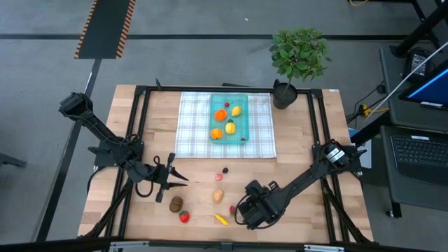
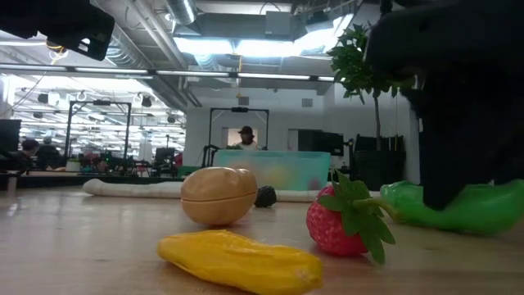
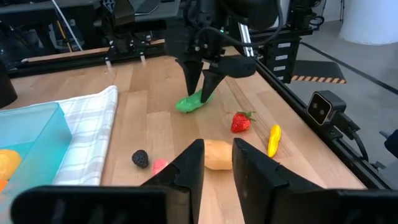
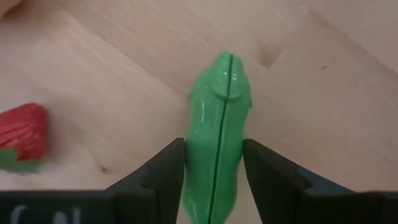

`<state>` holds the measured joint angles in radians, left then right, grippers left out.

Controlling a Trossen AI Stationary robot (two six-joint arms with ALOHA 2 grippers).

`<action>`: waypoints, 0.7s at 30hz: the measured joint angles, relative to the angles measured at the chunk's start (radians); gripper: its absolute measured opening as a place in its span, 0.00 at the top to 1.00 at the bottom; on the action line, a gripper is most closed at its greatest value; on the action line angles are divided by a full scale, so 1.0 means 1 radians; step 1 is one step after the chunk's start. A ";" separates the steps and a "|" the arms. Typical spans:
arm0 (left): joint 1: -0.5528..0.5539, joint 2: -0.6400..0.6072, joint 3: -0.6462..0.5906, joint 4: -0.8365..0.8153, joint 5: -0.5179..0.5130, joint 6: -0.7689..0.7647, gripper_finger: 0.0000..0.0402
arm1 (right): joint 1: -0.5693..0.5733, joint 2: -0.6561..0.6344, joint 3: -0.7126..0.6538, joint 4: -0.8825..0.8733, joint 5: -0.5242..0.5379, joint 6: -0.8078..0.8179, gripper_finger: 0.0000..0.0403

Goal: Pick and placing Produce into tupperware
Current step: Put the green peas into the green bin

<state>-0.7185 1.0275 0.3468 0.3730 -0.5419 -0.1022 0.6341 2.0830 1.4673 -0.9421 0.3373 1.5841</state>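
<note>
The teal tupperware (image 1: 241, 105) sits on a checked cloth (image 1: 192, 126) at the table's far middle, with oranges and lemons inside. My right gripper (image 1: 243, 210) is near the near edge, shut on a green cucumber (image 4: 217, 124) that lies on the wood. Beside it are a small strawberry (image 3: 241, 122), a yellow piece (image 3: 273, 140) and a tan potato (image 1: 218, 195). My left gripper (image 1: 173, 178) hovers open, left of the potato and touching nothing. A kiwi (image 1: 176, 203) and a second strawberry (image 1: 184, 216) lie nearer the edge. My right gripper pinches the green cucumber between its two fingers, across its length, at its sides (image 4: 193, 168). The fingers (image 3: 191, 78) come from above, pointing steeply down. The cucumber (image 2: 483, 209) still lies flat on the table, its free end (image 4: 227, 68) sticking out beyond the fingertips.
A dark berry (image 1: 225, 169) and a pink piece (image 1: 218, 178) lie between the cloth and the potato. A potted plant (image 1: 297, 56) stands at the far right corner. Black frame rails (image 1: 140, 140) run along the table's sides.
</note>
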 joint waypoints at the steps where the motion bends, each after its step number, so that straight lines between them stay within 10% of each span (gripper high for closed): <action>1: 0.000 0.000 0.000 0.000 0.000 0.000 0.80 | -0.002 0.002 0.001 0.000 0.001 0.000 0.59; 21: 0.000 0.000 0.000 0.000 0.000 0.000 0.76 | -0.032 -0.001 -0.093 0.130 0.003 0.000 0.59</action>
<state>-0.7185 1.0275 0.3470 0.3729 -0.5419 -0.1026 0.6026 2.0823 1.3745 -0.8123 0.3406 1.5845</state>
